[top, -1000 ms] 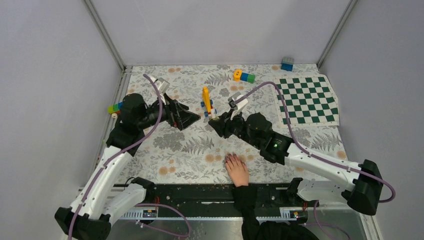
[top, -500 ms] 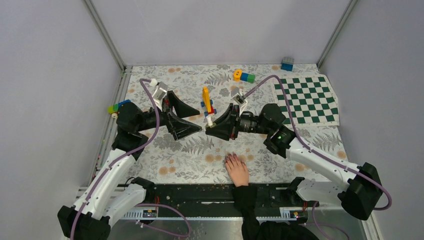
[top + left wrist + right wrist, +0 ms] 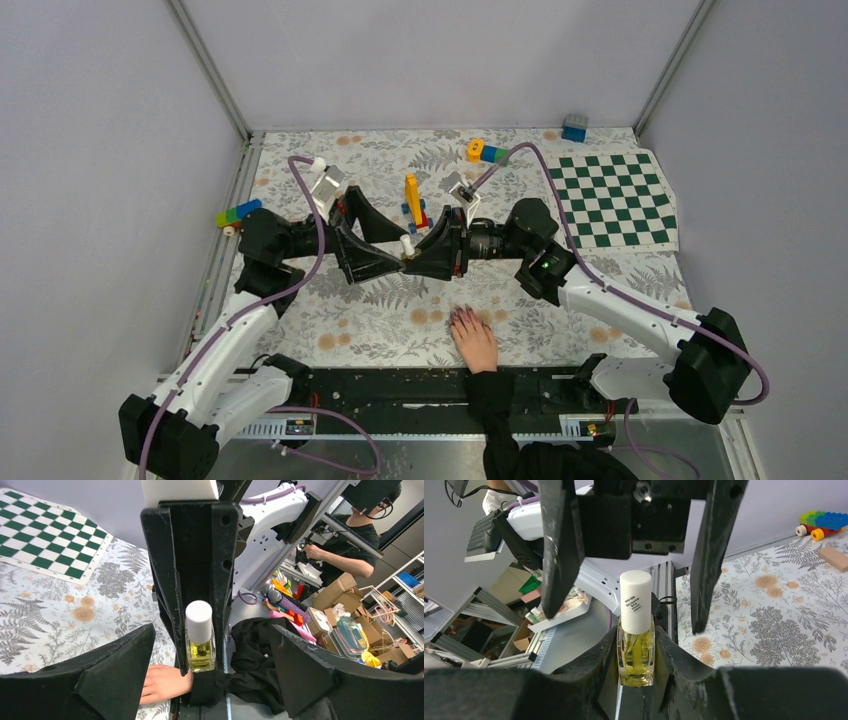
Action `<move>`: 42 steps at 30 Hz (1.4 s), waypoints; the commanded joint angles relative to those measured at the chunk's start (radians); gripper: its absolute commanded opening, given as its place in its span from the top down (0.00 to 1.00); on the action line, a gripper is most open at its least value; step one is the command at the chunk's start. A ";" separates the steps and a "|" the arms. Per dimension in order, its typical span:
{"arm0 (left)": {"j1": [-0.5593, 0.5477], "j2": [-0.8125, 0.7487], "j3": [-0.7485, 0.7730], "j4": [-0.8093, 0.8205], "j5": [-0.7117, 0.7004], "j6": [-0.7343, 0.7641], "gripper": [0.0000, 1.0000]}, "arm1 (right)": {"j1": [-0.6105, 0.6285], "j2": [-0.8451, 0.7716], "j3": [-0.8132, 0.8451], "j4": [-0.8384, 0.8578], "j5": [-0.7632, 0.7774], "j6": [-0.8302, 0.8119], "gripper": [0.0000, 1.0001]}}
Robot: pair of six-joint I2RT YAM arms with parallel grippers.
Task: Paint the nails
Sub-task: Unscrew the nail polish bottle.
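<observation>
A pale hand (image 3: 476, 341) in a black sleeve lies flat near the table's front edge, its dark nails (image 3: 460, 316) pointing toward the grippers. Above the middle of the table my right gripper (image 3: 418, 254) is shut on a small glass bottle (image 3: 636, 655) of yellowish liquid. The bottle's white cap (image 3: 635, 600) points up. My left gripper (image 3: 396, 243) is open, with one finger (image 3: 558, 555) on each side of the cap and apart from it. In the left wrist view the bottle (image 3: 200, 642) sits between the open jaws of the left gripper (image 3: 212, 632), above the hand (image 3: 162, 682).
A floral cloth (image 3: 350, 320) covers the table. A yellow, red and blue brick stack (image 3: 413, 205) stands just behind the grippers. Orange, blue and green bricks (image 3: 487, 152) and a blue brick (image 3: 574, 127) lie at the back. A green chessboard mat (image 3: 615, 200) lies at the right, coloured bricks (image 3: 235, 213) at the left.
The two arms have swung toward each other. My right gripper carried the bottle left, and my left gripper moved right until its open fingers straddle the cap.
</observation>
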 commanded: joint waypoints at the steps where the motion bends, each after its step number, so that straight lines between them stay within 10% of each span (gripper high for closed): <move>1: -0.028 -0.021 0.060 -0.168 -0.006 0.155 0.14 | 0.025 0.001 0.066 -0.014 -0.020 -0.051 1.00; 13: -0.031 -0.010 0.058 -0.128 0.002 0.115 0.46 | 0.045 0.042 0.081 -0.034 0.013 -0.055 1.00; 25: -0.028 -0.003 0.034 -0.086 -0.073 0.081 0.43 | 0.054 0.037 0.092 -0.106 0.018 -0.109 1.00; 42: -0.028 -0.005 0.044 -0.118 -0.063 0.101 0.71 | 0.060 0.023 0.087 -0.124 0.053 -0.122 1.00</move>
